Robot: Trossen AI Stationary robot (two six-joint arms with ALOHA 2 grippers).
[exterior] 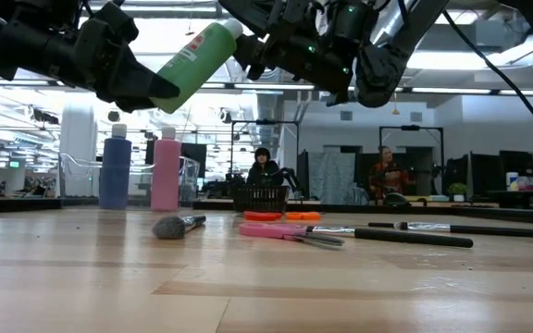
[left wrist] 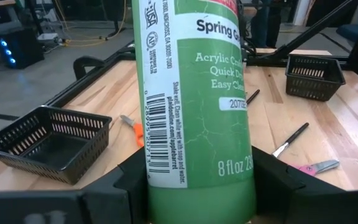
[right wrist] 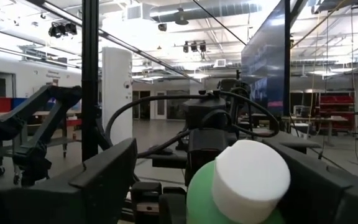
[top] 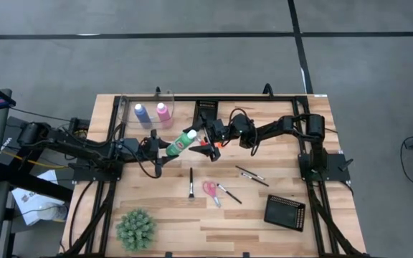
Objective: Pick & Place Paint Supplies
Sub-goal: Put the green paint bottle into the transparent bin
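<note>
The green bottle is held tilted in the air above the middle of the bench, its base clamped between the jaws of the left gripper and its white cap lying between the spread jaws of the right gripper, which are parted on either side of the cap without pressing on it, as seen from the right wrist. On the label, "Spring G", "Acrylic Cra", "Quick D", "Easy Clea" and "8 fl oz" can be read, each cut off at the bottle's curve, and a printed line along the side says that it cleans with soap and water. Lower on the bench, a pair of pink-handled scissors is laid between a short brush with a grey tuft and a thin dark brush; two more thin brushes are laid just to the right. A second pair of scissors, orange-handled, is seen under the right gripper. Farther back, one blue bottle and one pink bottle are stood side by side in a clear bin. Three bottles, four brushes and two pairs of scissors are counted.
</note>
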